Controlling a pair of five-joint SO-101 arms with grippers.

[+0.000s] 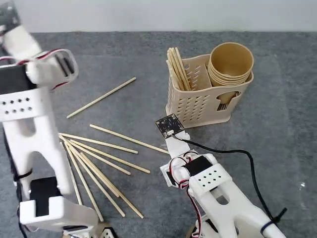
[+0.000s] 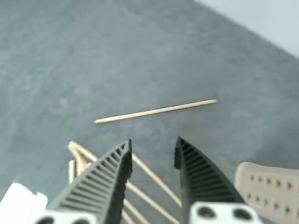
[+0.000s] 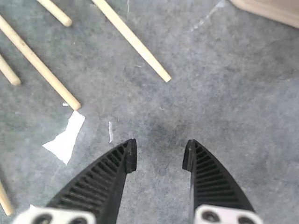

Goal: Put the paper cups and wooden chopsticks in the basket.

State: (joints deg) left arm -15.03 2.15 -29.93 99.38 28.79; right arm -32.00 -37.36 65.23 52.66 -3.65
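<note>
Both gape empty, left hand and right hand; basket walls hide the lower stacked paper cups

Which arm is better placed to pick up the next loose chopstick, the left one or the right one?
Probably the right. The right gripper hangs open low over the mat, a chopstick ending just ahead, the basket close by. The left gripper, open too, sits higher.

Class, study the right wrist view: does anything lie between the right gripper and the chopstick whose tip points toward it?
Nothing visible does. Only bare mat separates the open right gripper from that chopstick. A white scrap lies off to one side, not in the path.
</note>
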